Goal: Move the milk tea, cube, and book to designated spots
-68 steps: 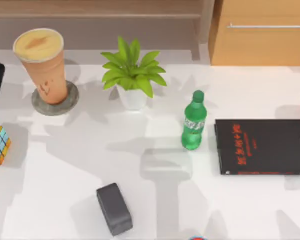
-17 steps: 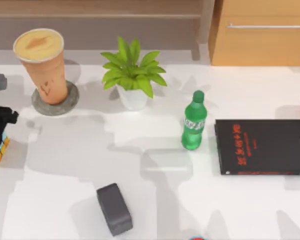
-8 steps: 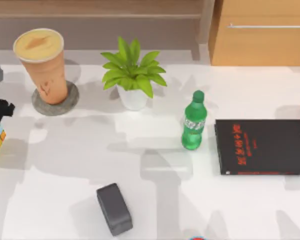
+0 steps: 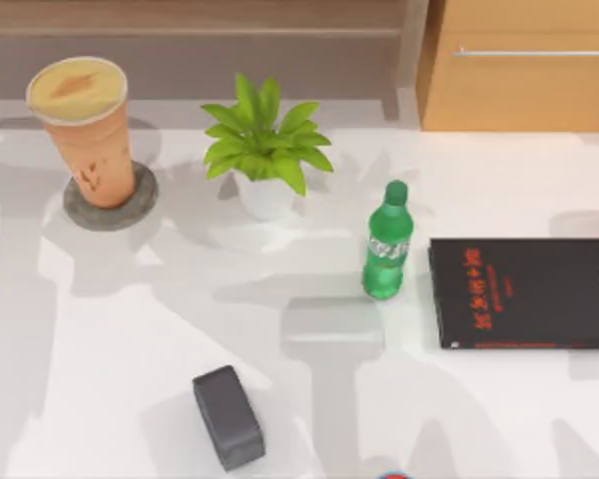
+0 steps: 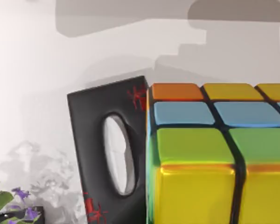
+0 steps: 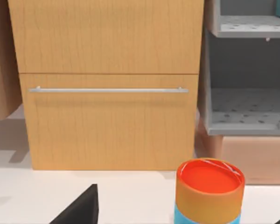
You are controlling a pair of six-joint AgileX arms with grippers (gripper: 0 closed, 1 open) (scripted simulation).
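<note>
Orange-brown and tapered, the tall milk tea cup (image 4: 85, 135) with its creamy tan top is standing upright on the flat round grey stone-like coaster (image 4: 140, 205) at the far left of the white table (image 4: 309, 399). To its right, a leafy green plant in a white pot (image 4: 265, 150) is sitting near the back. Nearer the front edge, a dark grey rounded block (image 4: 228, 416) is lying at a slant, well apart from everything else. Further right, a green plastic bottle (image 4: 386, 244) is standing upright, just beside the thin black book with red characters (image 4: 524, 292), which is lying flat at the right side with nothing on it. Behind it, a light wooden cabinet with a metal handle (image 4: 524, 70) is rising at the back right.

In the left wrist view, the multicoloured puzzle cube (image 5: 214, 154) is sitting very close to the camera, showing yellow, green, blue and orange squares in a black grid. Behind it, a black box with an oval opening and red marks (image 5: 100, 140) is lying flat on the pale surface. The left gripper has hold of the cube.

In the right wrist view, the camera is facing the wooden cabinet's drawer front. An orange-topped round can (image 6: 209, 189) is standing before it, and a grey shelf unit (image 6: 247, 107) is sitting beside the cabinet.
</note>
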